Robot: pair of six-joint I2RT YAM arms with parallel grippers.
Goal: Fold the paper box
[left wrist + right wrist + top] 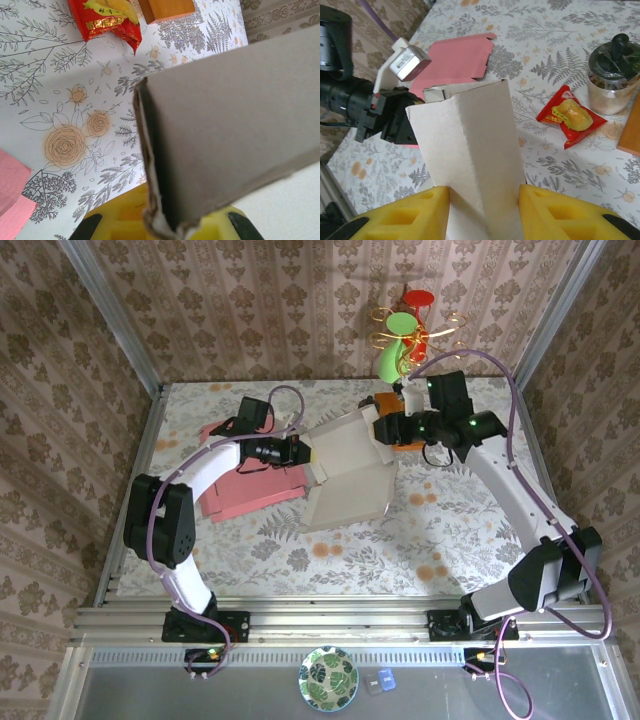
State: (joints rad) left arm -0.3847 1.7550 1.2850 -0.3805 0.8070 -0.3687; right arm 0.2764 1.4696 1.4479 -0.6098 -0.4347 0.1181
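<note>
Left wrist view: left claw [165, 226] clenched on white-grey card [235, 120] edge. Right wrist view: right claw [484, 205] straddles card; grip I cannot tell. Top view: paper box [255, 495] flat on tabletop [400, 550] at left; near strip open.

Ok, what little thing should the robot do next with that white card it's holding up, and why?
Probably close the right gripper a little to deepen the fold. The white-grey card stands between its fingers with a crease up the middle, and the left gripper pinches the card's far edge, which should steady it.
</note>
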